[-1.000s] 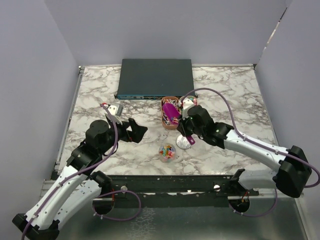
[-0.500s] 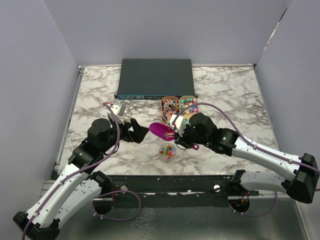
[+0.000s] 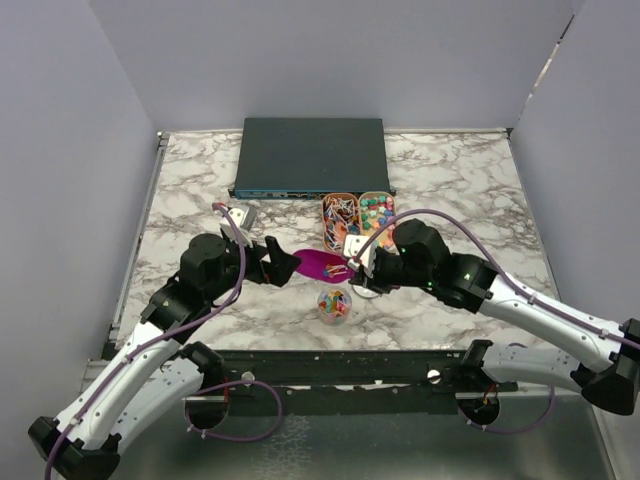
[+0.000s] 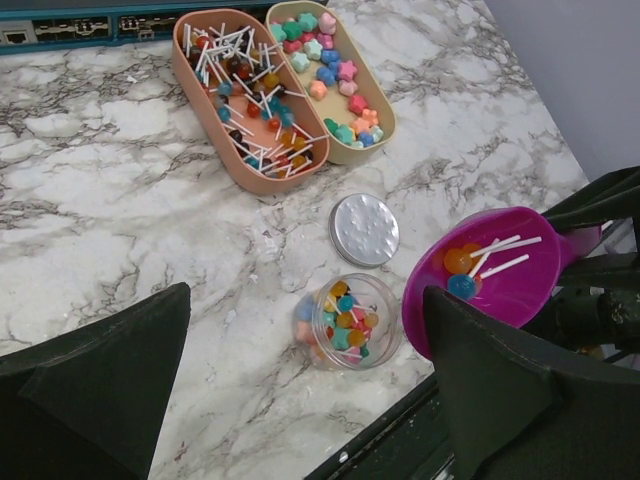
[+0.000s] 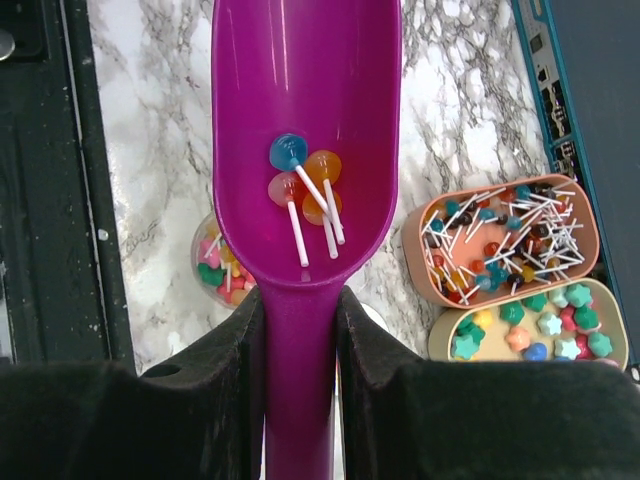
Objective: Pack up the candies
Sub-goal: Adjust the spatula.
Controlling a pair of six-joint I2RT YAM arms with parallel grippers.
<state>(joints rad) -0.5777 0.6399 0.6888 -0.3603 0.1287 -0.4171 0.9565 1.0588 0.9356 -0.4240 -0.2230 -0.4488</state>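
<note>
My right gripper (image 3: 362,268) (image 5: 298,300) is shut on the handle of the purple scoop (image 3: 322,265) (image 5: 300,120). The scoop is held level above the table, just behind the clear jar (image 3: 334,304) (image 4: 345,320). Four small round candies (image 5: 305,185) on white sticks lie in its bowl and also show in the left wrist view (image 4: 462,270). The jar is open and holds several mixed candies. My left gripper (image 3: 283,262) (image 4: 307,330) is open and empty, just left of the scoop's tip.
An orange tray (image 3: 340,222) (image 4: 250,95) of stick candies and a beige tray (image 3: 376,210) (image 4: 335,75) of star sweets stand behind the scoop. The jar's silver lid (image 4: 364,229) lies flat between jar and trays. A dark flat box (image 3: 310,155) sits at the back.
My right gripper has carried the scoop from the orange tray leftward and forward to near the jar. My left gripper has moved slightly right, toward the scoop.
</note>
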